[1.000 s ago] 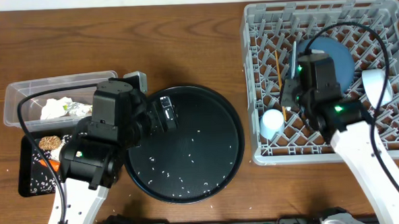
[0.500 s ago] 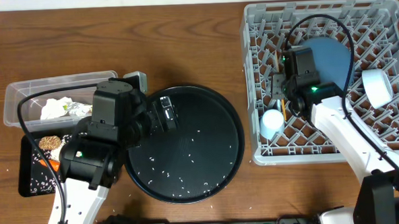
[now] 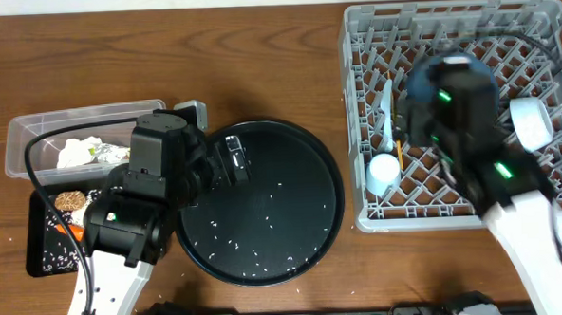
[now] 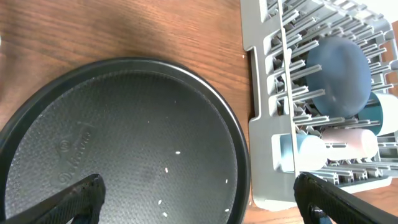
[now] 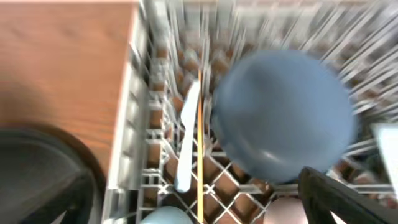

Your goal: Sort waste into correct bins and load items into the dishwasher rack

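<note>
The left gripper (image 4: pixel 198 182) hangs over the round tray (image 3: pixel 300 157), its fingers spread wide with nothing between them. Scattered below it are the rice grains (image 4: pixel 177 152), which look like the only waste not yet binned. Most of them lie on the near side of the gripper and off to its right, spread across the tray floor. The black bin (image 3: pixel 30 246) sits the other way, on the gripper's left and partly hidden under that arm, and it already holds grains. So I'd guess any sweep or tip has to carry the rice leftward, across the tray's near-left rim. The grains are loose specks with no long axis to line up on, and the tray is round.

The right gripper (image 5: pixel 196 186) is over the rack (image 3: pixel 426 219), well apart from the tray. The view is blurred, but its jaws look wide and empty. Beneath it the plate (image 5: pixel 283 115) stands among the pegs, with the utensil (image 5: pixel 186 134) and chopstick (image 5: pixel 199 155) just beside it, lying lengthwise side by side. The left arm is plainly the nearer one for the rice.
</note>
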